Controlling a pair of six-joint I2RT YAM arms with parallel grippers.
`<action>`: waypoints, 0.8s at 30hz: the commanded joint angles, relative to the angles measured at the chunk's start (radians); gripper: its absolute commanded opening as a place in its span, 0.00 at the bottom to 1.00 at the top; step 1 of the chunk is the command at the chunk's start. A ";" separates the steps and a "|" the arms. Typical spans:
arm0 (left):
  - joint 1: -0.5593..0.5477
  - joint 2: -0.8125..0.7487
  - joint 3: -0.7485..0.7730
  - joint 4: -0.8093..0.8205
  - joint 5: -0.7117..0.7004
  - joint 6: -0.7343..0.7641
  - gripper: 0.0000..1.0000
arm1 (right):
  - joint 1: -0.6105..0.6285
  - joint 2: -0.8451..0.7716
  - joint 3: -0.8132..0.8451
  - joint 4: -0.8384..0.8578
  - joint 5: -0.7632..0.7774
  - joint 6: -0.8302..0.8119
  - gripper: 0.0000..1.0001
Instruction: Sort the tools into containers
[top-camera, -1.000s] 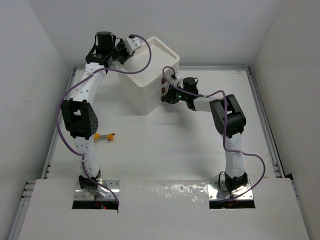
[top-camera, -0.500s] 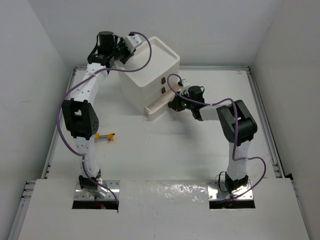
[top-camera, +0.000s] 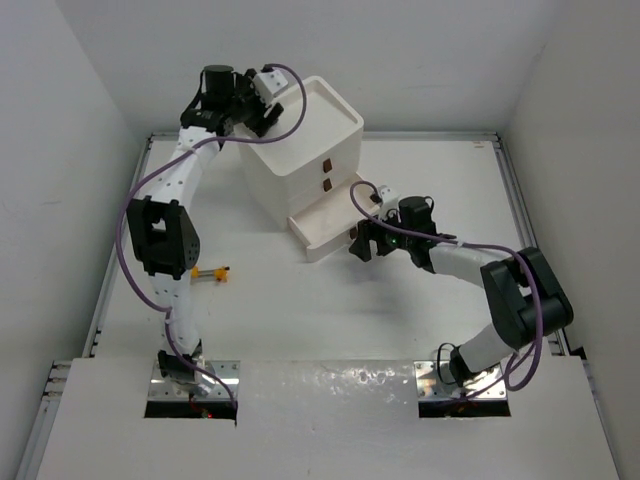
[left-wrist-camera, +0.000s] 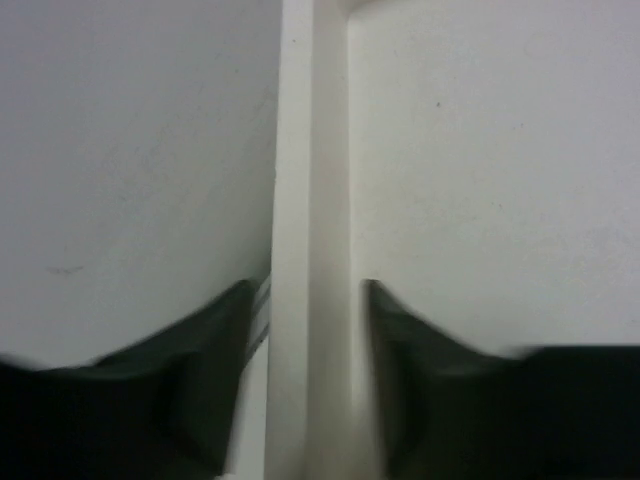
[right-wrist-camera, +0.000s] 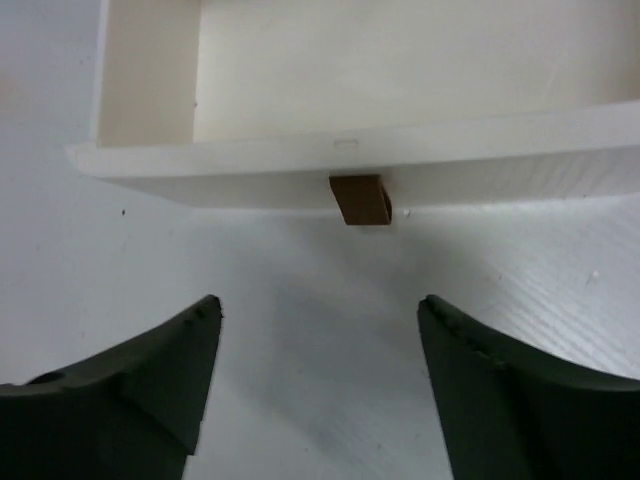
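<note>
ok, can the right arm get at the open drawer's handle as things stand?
Probably yes. The right gripper is open and faces the dark-red handle of the pulled-out bottom drawer, just short of it, with only bare table between.

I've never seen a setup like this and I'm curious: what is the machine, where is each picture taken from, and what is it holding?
These are two robot arms bolted to a white table. One picture looks down from above; the other two come from wrist cameras. On the table are a white cube-shaped plastic drawer unit and a small yellow-orange tool. The left tool straddles the unit's top rim; whether it pinches is unclear. The right tool is open and empty, facing the dark-red handle of the pulled-out bottom drawer.
</note>
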 joint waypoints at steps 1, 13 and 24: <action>-0.020 0.012 -0.003 -0.091 -0.013 -0.046 0.71 | 0.005 -0.038 0.081 -0.177 -0.029 -0.097 0.82; -0.029 -0.265 0.242 -0.670 0.145 0.238 0.99 | 0.002 -0.225 0.113 -0.282 0.069 -0.147 0.99; 0.000 -0.648 -0.788 -0.862 -0.396 0.547 0.68 | 0.003 -0.274 0.038 -0.231 0.035 -0.145 0.99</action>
